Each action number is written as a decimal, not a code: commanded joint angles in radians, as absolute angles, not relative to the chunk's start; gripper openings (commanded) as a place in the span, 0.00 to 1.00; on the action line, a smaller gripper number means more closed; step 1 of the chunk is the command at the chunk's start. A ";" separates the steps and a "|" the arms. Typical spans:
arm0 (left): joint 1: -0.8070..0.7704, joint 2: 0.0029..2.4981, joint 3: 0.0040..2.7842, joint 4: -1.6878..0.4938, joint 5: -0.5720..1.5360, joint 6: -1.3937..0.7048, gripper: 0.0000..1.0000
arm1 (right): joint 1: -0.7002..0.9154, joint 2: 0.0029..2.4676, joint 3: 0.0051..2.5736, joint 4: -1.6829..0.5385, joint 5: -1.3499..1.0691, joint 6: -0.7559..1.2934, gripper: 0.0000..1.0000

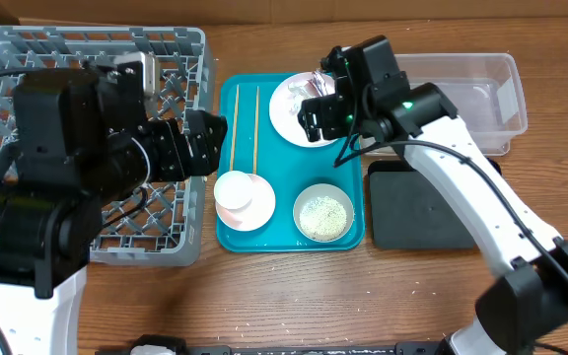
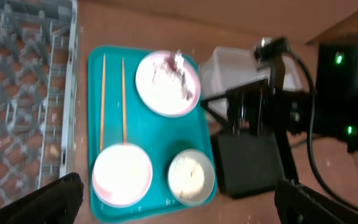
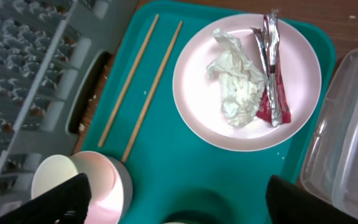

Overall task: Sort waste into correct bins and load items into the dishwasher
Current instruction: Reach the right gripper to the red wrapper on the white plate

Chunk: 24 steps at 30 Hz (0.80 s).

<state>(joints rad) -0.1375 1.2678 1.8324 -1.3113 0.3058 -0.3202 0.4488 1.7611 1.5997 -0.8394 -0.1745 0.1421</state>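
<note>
The pale pink plate point(image 1: 289, 104) lies at the teal tray's far right and carries a red wrapper point(image 3: 272, 81) and a crumpled white scrap point(image 3: 235, 81). Two chopsticks point(image 1: 246, 128) lie on the tray's left. A pink bowl point(image 1: 249, 202) with a white cup point(image 3: 51, 180) in it sits at the front left. A grey-green bowl point(image 1: 323, 215) holds rice. My right gripper point(image 1: 325, 116) is open and empty above the plate. My left gripper point(image 1: 210, 138) is open and empty, over the edge of the grey rack point(image 1: 57, 59). The clear tub point(image 1: 471, 89) and black tray point(image 1: 417, 207) stand to the right.
The teal tray point(image 1: 284, 168) lies between the rack and the two bins. The wooden table in front of the tray point(image 1: 294, 266) is bare. The right arm reaches over the black tray.
</note>
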 commanded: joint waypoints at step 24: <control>-0.138 1.327 1.845 -1.427 0.482 -0.149 0.75 | 0.462 2.182 1.575 -0.414 -0.044 0.122 0.71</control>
<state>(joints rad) -0.1375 1.3941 1.8324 -1.4349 0.4435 -0.2440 0.4595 2.1601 1.5772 -0.4278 -0.0521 0.1303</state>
